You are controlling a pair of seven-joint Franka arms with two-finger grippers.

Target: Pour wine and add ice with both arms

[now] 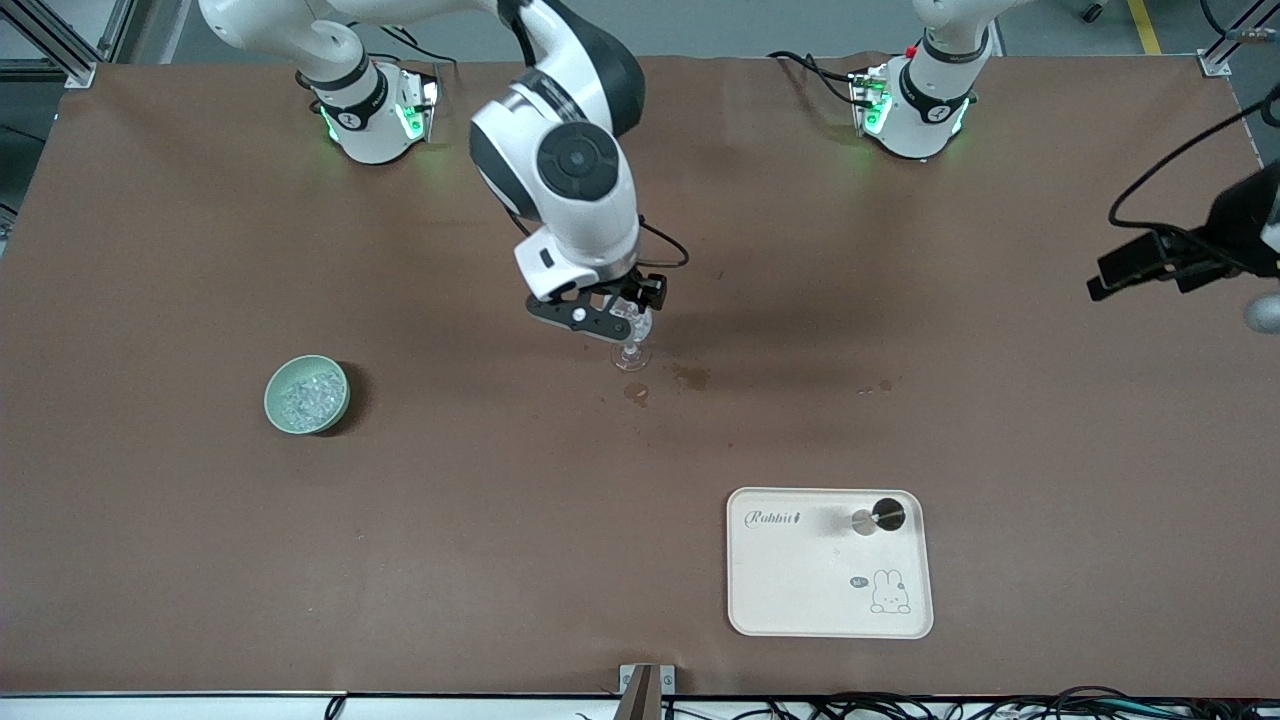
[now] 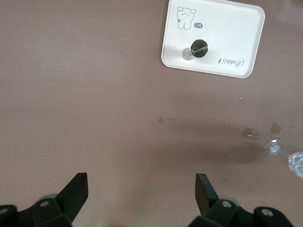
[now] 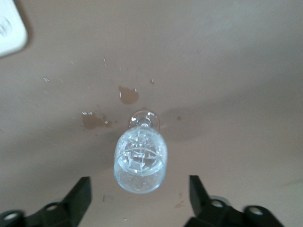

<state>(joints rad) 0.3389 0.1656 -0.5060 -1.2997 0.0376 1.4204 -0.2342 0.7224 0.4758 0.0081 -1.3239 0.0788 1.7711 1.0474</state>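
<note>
Jaws spread on both: right gripper (image 3: 137,196) over clear stemmed glass (image 3: 140,161) holding glassy ice (image 3: 139,153); left gripper (image 2: 142,194) empty.

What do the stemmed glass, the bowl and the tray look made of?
Stemmed glass: clear glass or clear plastic; the table shows through it, and so do the ice chunks inside it.
Bowl: pale green, smooth and matte, probably glazed ceramic, possibly plastic.
Tray: cream, matte, with rounded corners and a printed rabbit; most likely plastic.
</note>
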